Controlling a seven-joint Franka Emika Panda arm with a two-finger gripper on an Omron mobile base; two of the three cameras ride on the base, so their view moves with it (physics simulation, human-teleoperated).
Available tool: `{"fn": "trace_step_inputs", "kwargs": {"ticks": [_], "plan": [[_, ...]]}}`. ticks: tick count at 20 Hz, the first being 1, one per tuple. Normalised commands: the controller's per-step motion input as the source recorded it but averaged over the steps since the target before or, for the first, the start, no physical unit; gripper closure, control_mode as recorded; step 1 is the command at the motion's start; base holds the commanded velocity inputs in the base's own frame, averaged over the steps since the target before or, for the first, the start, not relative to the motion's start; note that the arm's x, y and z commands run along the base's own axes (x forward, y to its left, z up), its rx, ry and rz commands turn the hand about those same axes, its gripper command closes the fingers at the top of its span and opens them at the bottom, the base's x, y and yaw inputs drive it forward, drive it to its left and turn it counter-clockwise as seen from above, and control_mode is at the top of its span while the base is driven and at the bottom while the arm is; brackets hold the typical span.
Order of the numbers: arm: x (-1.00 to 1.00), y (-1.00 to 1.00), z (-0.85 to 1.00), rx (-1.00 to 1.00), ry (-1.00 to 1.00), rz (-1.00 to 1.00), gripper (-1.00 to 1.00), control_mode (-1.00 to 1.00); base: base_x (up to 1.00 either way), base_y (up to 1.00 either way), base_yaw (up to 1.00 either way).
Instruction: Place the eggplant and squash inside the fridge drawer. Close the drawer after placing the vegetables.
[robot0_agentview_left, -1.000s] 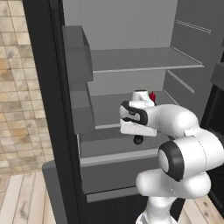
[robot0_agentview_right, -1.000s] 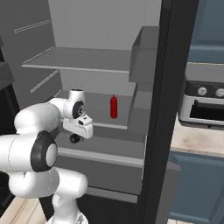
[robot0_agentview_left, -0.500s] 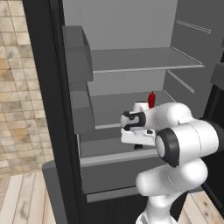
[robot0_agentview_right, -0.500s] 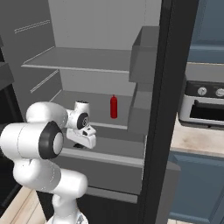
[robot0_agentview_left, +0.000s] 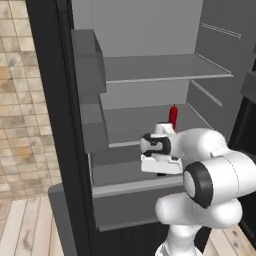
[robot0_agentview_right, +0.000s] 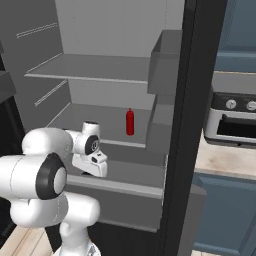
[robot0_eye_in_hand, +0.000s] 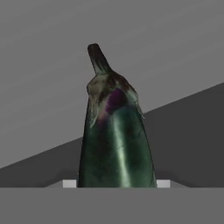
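We see the tool (robot0_agentview_left: 161, 172) closed tight on the eggplant (robot0_eye_in_hand: 116, 140). In the hand view the eggplant fills the middle, and its stem tip points away from the tool. The tool hangs low over the open fridge drawer (robot0_agentview_left: 135, 186), just above its pale front rim. Behind it, a red bottle (robot0_agentview_right: 130, 122) stands upright on the shelf (robot0_agentview_right: 100, 117). Off to the right, a toaster oven (robot0_agentview_right: 234, 122) sits on the bench (robot0_agentview_right: 220, 160).
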Motion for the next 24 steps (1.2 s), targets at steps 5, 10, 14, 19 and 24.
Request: {"fn": "trace_step_inputs", "kwargs": {"ticks": [5,10,14,19,24], "plan": [[-0.08,-0.08,-0.01,0.00,0.07,0.09,1.00,-1.00,0.00,0.00,0.00],[0.36,0.00,-0.47,0.00,0.03,0.17,1.00,-1.00,0.00,0.00,0.00],[0.00,0.00,-0.67,0.00,0.00,0.09,1.00,-1.00,0.00,0.00,0.00],[0.00,0.12,-0.61,0.00,0.00,0.01,1.00,-1.00,0.00,0.00,0.00],[0.00,0.03,-0.11,0.00,-0.01,0.00,-1.00,-1.00,0.00,0.00,0.00]]}}
